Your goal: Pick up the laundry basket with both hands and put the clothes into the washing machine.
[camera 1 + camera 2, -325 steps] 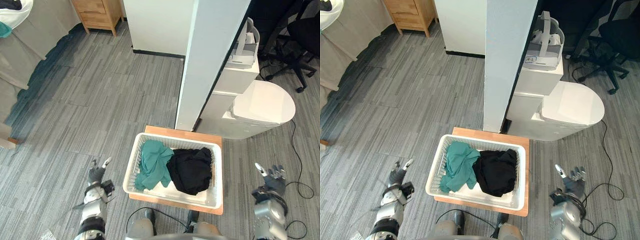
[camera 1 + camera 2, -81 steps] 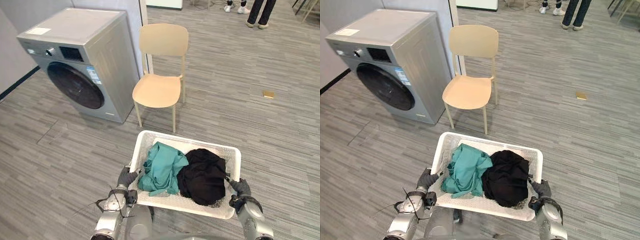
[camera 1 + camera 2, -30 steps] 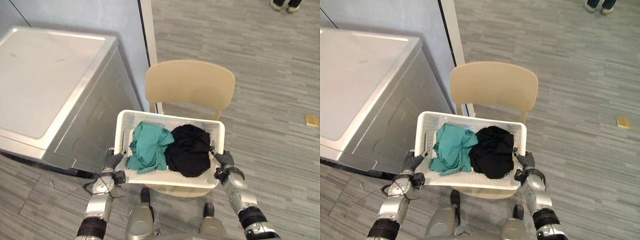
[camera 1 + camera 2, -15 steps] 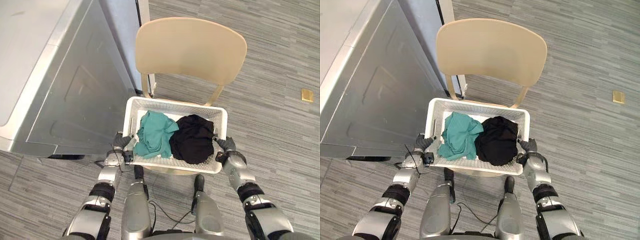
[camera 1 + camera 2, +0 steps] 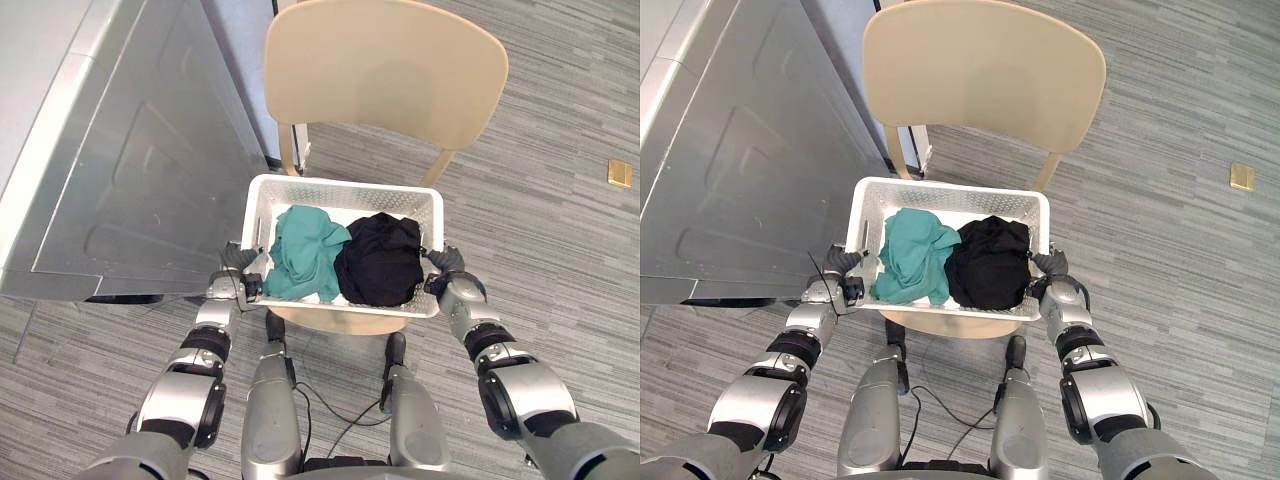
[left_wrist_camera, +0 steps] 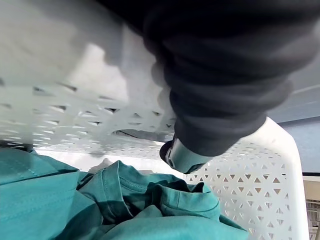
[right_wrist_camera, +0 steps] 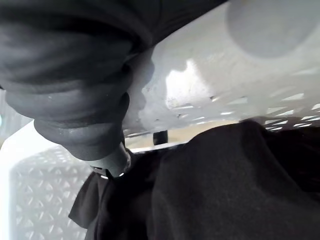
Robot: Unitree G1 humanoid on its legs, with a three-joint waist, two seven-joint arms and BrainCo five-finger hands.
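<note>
Chair (image 5: 385, 70) beneath; left hand (image 6: 220, 85), right hand (image 7: 75, 100) thumbs inside basket (image 5: 345, 186).

Earlier the laundry basket (image 5: 345, 186) stood on a low wooden stand, and our left robot hand (image 5: 238, 262) and right robot hand (image 5: 443, 263) were open and free beside it. Now both grip its short ends, and we hold it over the seat of the chair (image 5: 385, 70), next to the washing machine (image 5: 130, 180).

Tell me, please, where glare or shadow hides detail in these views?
Left wrist view: glare washes out the laundry basket wall; the teal garment is evenly lit. Right wrist view: similar glare; the black garment reads as one dark mass. Left eye view: soft sheen on the washing machine.
</note>
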